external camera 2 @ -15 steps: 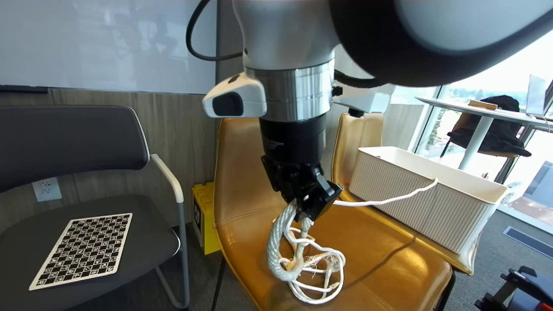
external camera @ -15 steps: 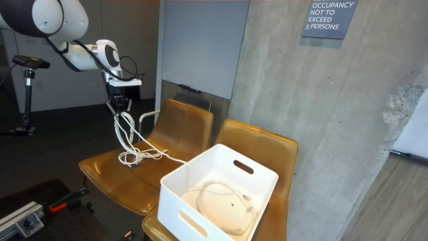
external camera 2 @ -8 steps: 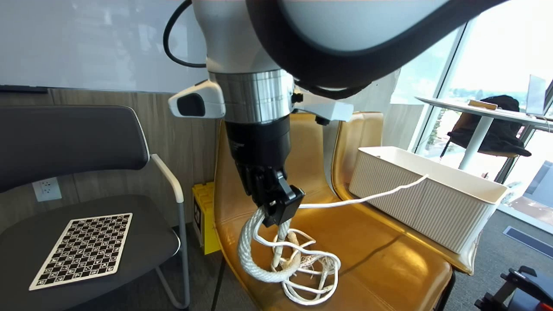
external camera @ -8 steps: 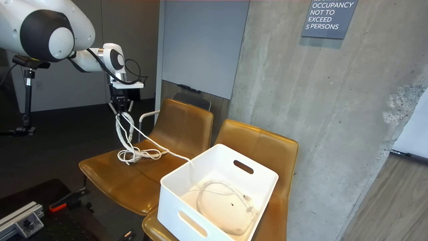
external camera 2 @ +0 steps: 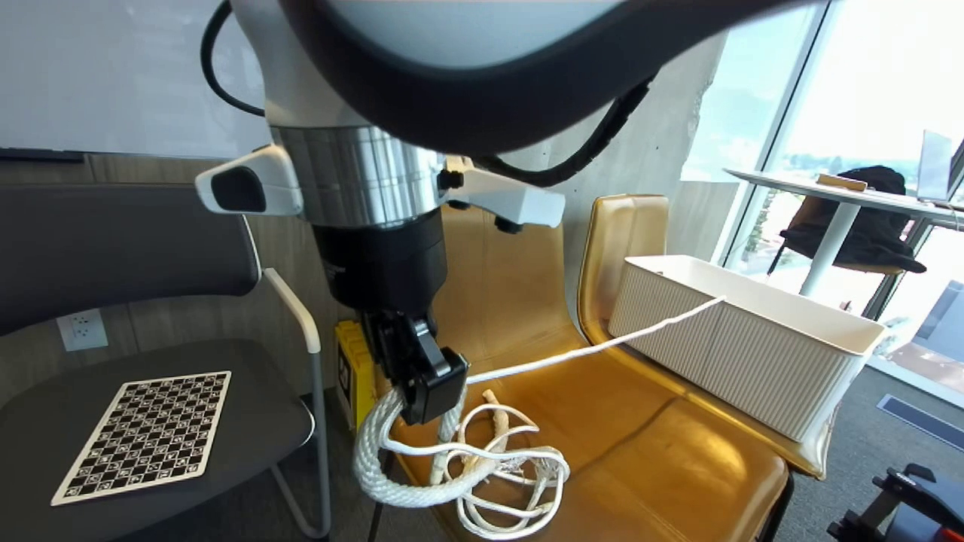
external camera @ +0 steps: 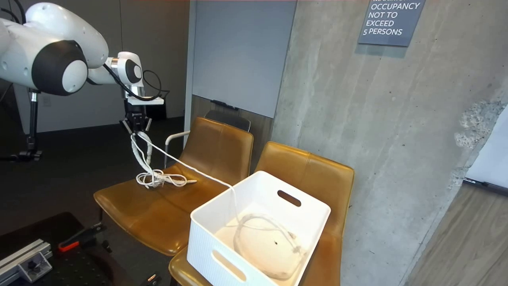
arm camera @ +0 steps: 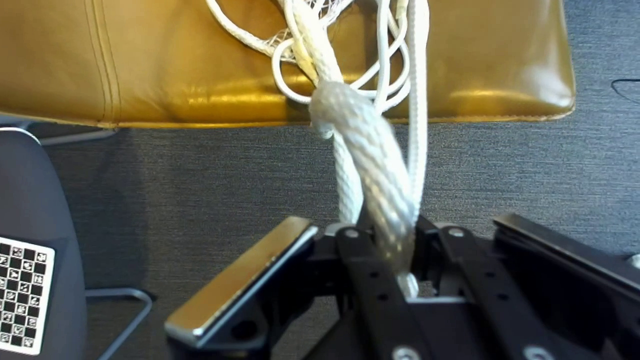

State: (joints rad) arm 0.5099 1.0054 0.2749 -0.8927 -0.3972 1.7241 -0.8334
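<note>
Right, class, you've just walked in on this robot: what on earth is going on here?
A robot arm holds white rope in its closed gripper, a loop of it drooping past the edge of a brown chair. A tangle of strands bunches over that chair. Thin cord runs from the gripper over the rim of a white bin on the next chair. A pale loop lies inside.

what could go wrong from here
The thin cord runs from the gripper over the rim of the white bin, so a hard pull might drag the bin. The tangled loops over the seat of the tan chair could knot tighter. The thick rope, pinched in the jaws, may slip out.
</note>
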